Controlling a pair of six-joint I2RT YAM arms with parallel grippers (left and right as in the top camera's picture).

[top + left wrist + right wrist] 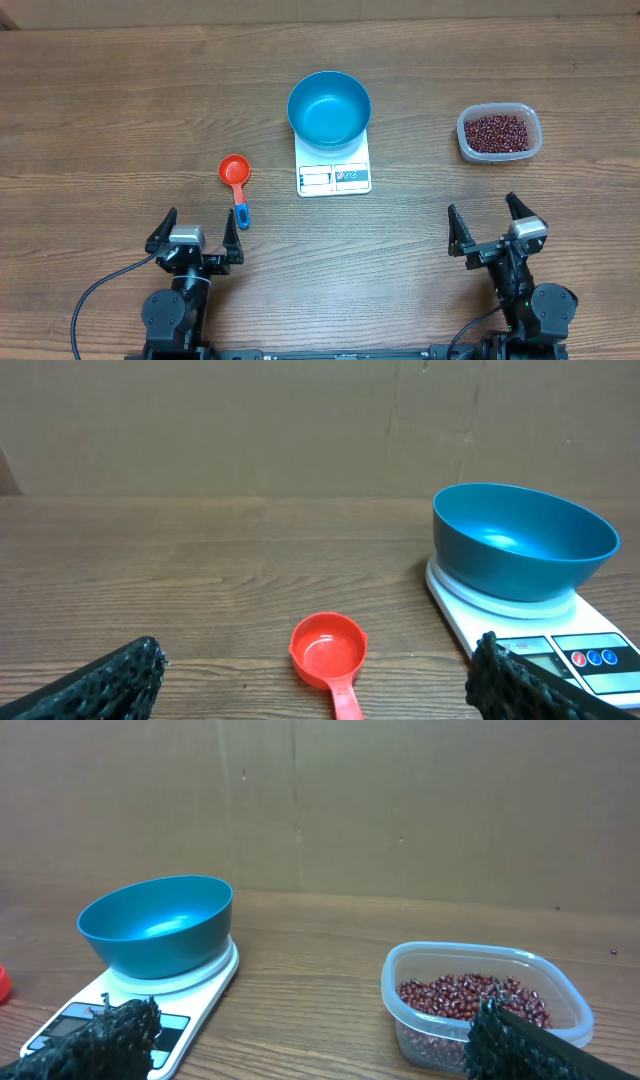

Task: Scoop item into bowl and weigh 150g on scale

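The blue bowl [329, 108] stands empty on the white scale [334, 177] at the table's middle. The item, dark red-brown beans [496, 131], fills a clear plastic tub [530, 150] at the right. A red measuring scoop [235, 172] lies left of the scale, its handle toward me. My left gripper [197, 232] is open near the front edge, just short of the scoop's handle [345, 700], and holds nothing. My right gripper [496, 222] is open at the front right, well short of the tub [400, 980], and is likewise empty.
A brown cardboard wall [300, 420] closes off the table's far side. In the right wrist view the bowl [157, 925] and scale [200, 985] sit to the left and the beans [470, 998] to the right, with bare wood between them.
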